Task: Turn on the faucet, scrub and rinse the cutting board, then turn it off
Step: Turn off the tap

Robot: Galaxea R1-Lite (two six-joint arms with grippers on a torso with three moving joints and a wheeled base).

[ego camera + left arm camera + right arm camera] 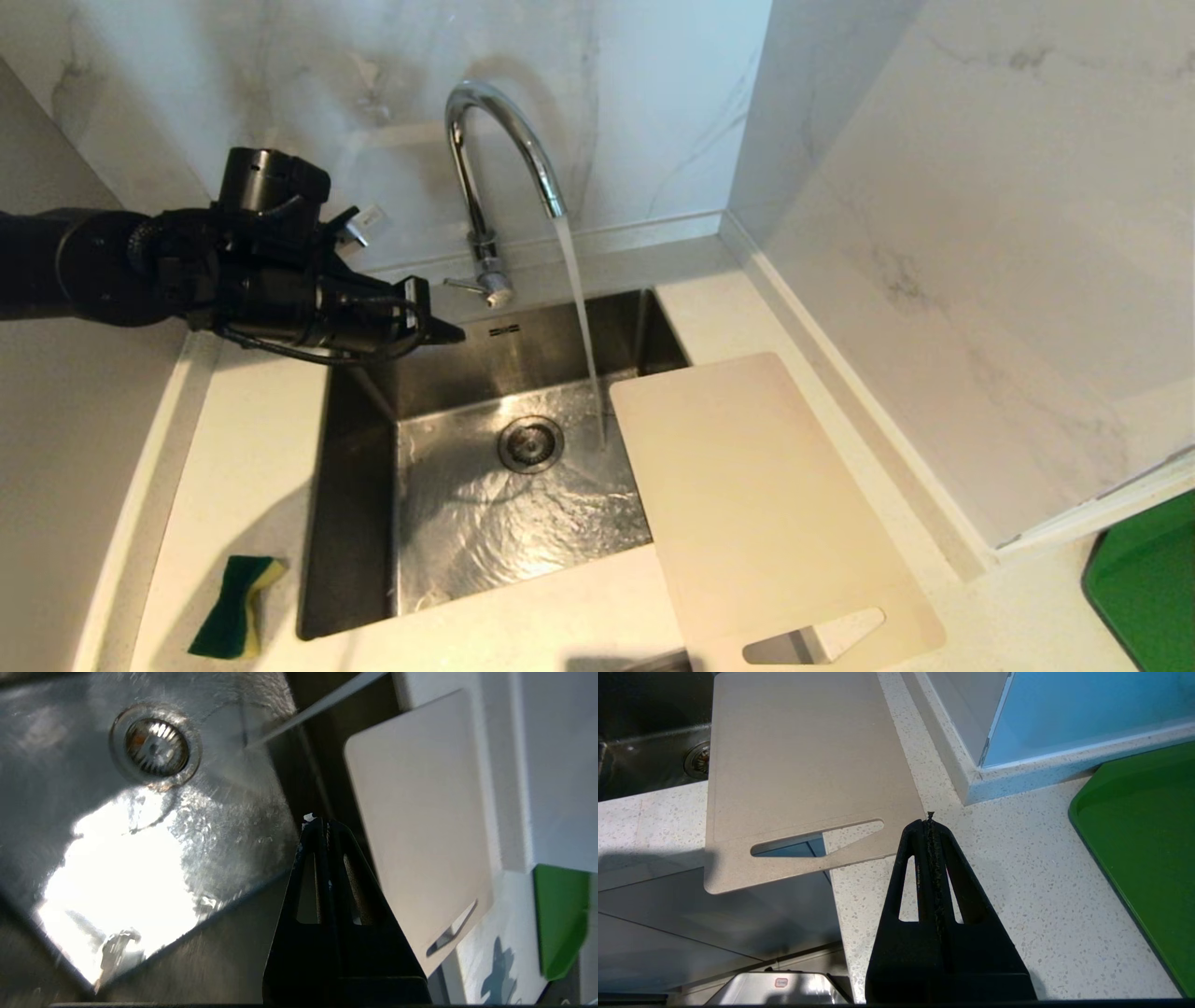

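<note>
I'm looking down on a pale speckled stone countertop (233,467) set into a corner of white marbled wall panels, with a rectangular stainless-steel sink (355,485) sunk into it. My left gripper (446,331), black and tapered, hangs above the sink's back left corner with its fingers pressed flat together and nothing between them; the left wrist view shows the two tips meeting in a single line. Just beyond its tip stands the tall shiny chrome gooseneck faucet (481,168), its thin side lever reaching toward the gripper, near but apart from it as far as I can tell. A steady stream of water (581,317) falls from the arched spout to the basin floor, landing beside the round metal drain (530,443), and the wet bottom glitters with ripples. Farther from the gripper, across the basin, the large thin cream-white rectangular plastic cutting board (756,504) lies flat over the sink's right edge and the counter, its handle slot at the near end overhanging the counter's front. On the counter at the sink's near left corner lies a green and yellow sponge (233,607). My right gripper (930,819) hovers above the counter near the board's handle end, fingers likewise closed and empty, with a green tray (1148,858) off to its side.
</note>
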